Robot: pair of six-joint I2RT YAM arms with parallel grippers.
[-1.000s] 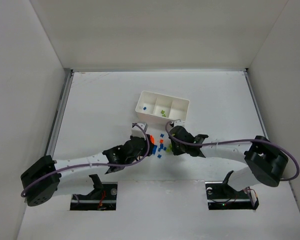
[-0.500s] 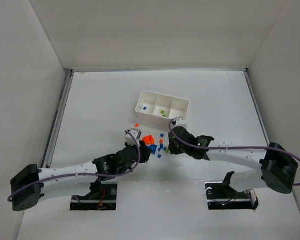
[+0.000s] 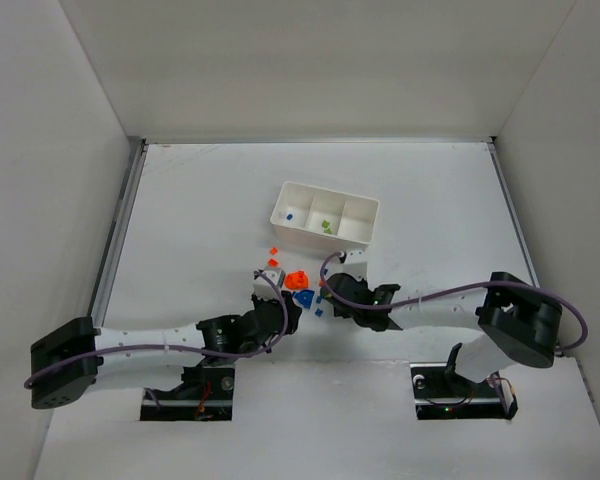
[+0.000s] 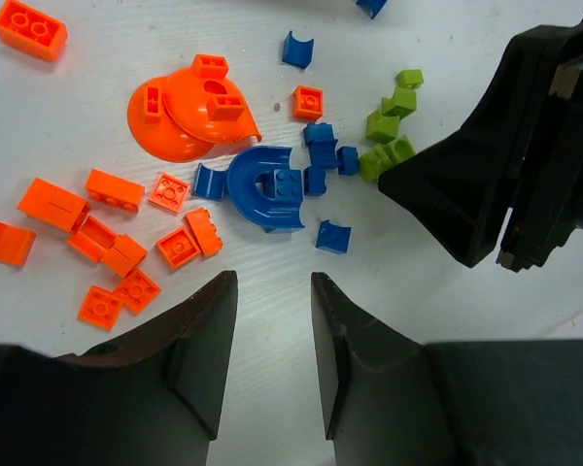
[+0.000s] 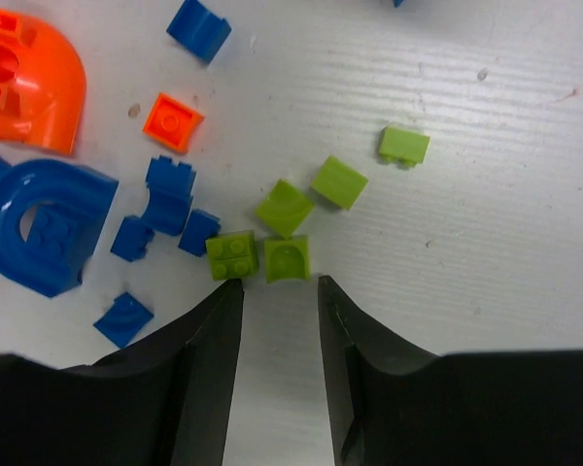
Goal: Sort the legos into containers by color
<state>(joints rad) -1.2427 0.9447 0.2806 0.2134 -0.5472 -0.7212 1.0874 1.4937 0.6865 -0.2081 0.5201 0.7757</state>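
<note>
legos (image 4: 245, 189) strewn, right gripper (image 5: 280, 291) beside green bricks (image 5: 284, 207)

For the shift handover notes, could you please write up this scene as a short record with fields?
tray: white, three compartments, beyond the pile
in tray: one blue brick, left compartment; a few green bricks, middle
on table: orange bricks, large orange piece, blue arch, green cluster
left jaws: apart, empty, near the blue arch
right jaws: apart, empty, tips by the green cluster
</note>
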